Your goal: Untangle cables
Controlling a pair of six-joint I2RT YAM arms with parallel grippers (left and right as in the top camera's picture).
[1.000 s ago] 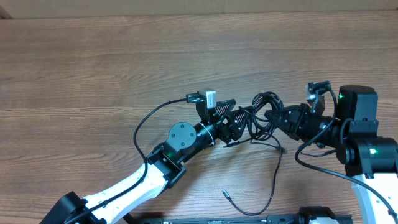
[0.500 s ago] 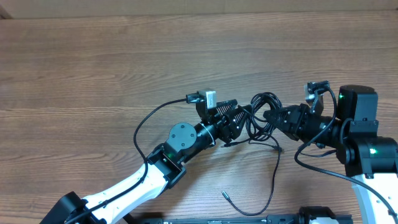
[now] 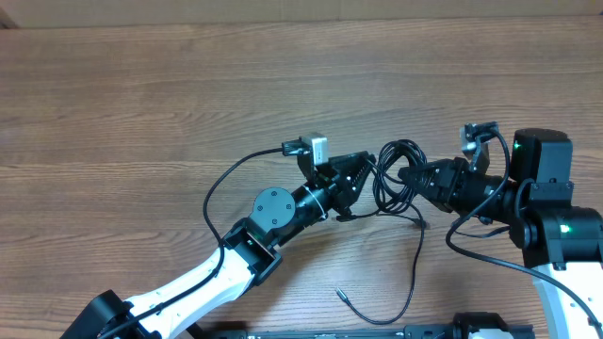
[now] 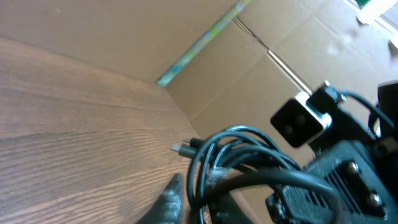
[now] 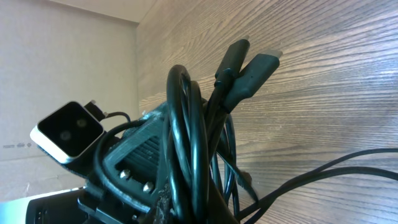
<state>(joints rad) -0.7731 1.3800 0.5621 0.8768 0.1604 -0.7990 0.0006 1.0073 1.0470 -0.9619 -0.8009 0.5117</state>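
Brown wood-grain tabletop is spreading under both my arms, and the thin black flexible cables are bunching in a looped tangle between my two grippers. My left gripper is pinching nearly closed on the tangle's left loops. My right gripper is clamping fully together on its right side, with the loops and two dark plug ends rising just past its fingers. One loose strand is trailing toward me, its small silver-tipped plug lying well apart on the wood.
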